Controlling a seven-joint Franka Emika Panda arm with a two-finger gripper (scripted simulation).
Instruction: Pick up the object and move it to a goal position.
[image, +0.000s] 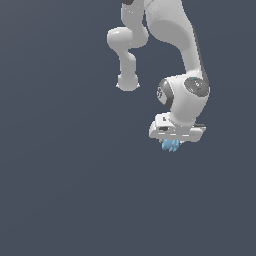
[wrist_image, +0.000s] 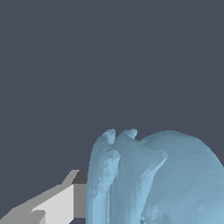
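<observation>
The object is a small light-blue ribbed lump. In the exterior view it sits right under my white gripper, pressed between the fingers, which it mostly hides. In the wrist view the object fills the near field, and one grey-white finger lies against its side. The other finger is hidden behind the lump. The gripper is shut on the object.
The white arm reaches down from the top of the exterior view. Around it lies a plain dark grey-blue surface with no other objects in view.
</observation>
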